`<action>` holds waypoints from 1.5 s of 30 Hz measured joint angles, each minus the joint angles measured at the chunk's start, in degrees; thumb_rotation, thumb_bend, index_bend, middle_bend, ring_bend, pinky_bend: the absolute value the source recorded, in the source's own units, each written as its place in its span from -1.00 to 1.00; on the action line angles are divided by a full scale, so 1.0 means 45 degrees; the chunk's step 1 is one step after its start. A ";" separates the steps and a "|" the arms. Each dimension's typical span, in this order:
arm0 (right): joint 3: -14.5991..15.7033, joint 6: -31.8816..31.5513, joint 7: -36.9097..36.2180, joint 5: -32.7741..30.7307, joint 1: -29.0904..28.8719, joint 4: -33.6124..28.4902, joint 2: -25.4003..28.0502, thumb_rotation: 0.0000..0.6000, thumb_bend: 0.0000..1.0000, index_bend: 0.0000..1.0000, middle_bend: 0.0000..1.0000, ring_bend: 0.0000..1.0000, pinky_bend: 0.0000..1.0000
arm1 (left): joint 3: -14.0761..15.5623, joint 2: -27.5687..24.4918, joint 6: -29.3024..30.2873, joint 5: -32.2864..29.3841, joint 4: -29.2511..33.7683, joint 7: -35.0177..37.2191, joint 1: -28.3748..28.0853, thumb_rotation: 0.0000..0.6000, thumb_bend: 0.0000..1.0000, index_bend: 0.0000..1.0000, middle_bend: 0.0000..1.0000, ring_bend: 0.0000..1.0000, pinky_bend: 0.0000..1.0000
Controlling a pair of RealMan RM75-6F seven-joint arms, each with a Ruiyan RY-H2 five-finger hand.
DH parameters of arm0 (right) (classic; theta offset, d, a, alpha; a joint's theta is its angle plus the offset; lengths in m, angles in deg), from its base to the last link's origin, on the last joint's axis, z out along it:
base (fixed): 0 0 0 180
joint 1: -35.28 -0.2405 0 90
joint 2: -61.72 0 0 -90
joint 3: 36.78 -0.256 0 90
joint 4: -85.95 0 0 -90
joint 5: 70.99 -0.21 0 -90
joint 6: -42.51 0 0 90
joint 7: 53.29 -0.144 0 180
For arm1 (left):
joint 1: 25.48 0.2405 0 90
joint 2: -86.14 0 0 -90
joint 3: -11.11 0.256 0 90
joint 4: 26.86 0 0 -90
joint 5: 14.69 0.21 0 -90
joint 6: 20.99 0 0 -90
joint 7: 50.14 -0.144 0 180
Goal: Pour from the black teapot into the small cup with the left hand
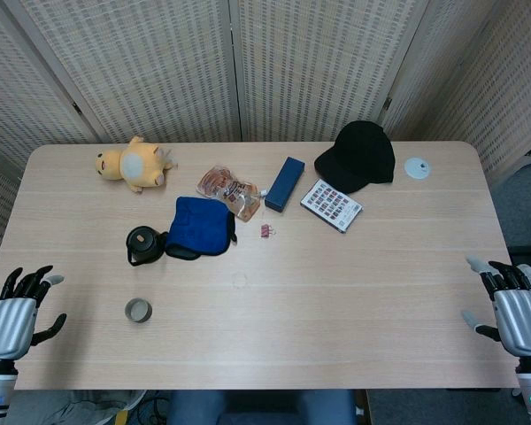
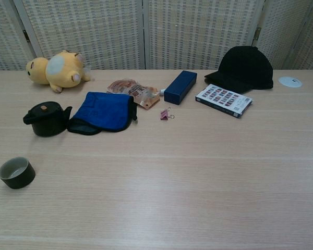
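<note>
- left hand (image 1: 18, 312): low at the table's left edge, head view only; fingers spread apart, holds nothing, well apart from cup and teapot.
- small cup (image 2: 16, 172): dark, pale inside, upright on the table near the front-left, in front of the teapot, not touching it.
- black teapot (image 2: 46, 119): upright on the table, lid on with a tan knob, spout toward the blue cloth and touching or just beside its edge; cannot tell which.
- yellow plush toy (image 2: 55, 70): lying on its side at the far-left of the table, behind the teapot.
- blue cloth (image 2: 104, 111): folded, dark trim, just right of the teapot.
- snack packet (image 2: 135, 91): crinkled orange and clear wrapper, behind the cloth's right corner.
- pink binder clip (image 2: 165, 114): small, on bare table right of the cloth.
- blue box (image 2: 180, 87): long, lies slantwise, just right of the packet.
- card box (image 2: 224, 99): flat, printed grid on top, in front of the cap.
- black cap (image 2: 243, 67): far-right area, brim toward the card box.
- white disc (image 2: 290, 81): small, round, right of the cap.
- right hand (image 1: 511, 305): at the table's right edge, head view only; fingers apart, holds nothing.
</note>
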State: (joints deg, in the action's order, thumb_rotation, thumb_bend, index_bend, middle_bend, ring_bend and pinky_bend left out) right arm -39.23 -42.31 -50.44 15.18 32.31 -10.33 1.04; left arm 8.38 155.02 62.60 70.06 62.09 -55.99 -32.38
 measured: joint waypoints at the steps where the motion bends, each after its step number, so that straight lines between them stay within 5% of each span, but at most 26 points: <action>1: -0.0001 -0.0023 0.0009 0.0003 0.0011 -0.0005 -0.0002 1.00 -0.70 -0.68 -0.46 -0.68 -0.64 | 0.0000 0.0014 -0.0002 0.0017 -0.0023 0.0018 -0.0011 1.00 -0.41 -0.53 -0.75 -0.68 -0.94; 23: -0.0203 -0.0557 -0.0061 0.0235 0.0115 -0.0287 0.0225 1.00 -0.69 -0.68 -0.45 -0.68 -0.64 | -0.0324 -0.0194 -0.0616 0.0612 -0.0390 0.1110 -0.0987 1.00 -0.41 -0.51 -0.75 -0.67 -0.94; 45: -0.0267 -0.0836 0.0122 0.0248 0.0289 -0.0508 0.0483 1.00 -0.68 -0.68 -0.45 -0.68 -0.64 | -0.0631 0.0747 -0.3046 0.1080 -0.1646 0.1741 -0.3504 1.00 -0.41 -0.36 -0.67 -0.55 -0.88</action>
State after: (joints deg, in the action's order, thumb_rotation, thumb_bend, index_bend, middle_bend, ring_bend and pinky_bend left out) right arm -40.43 -46.07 -49.89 16.30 33.62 -12.62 3.22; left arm 5.54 158.38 48.89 74.92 54.68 -48.16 -48.15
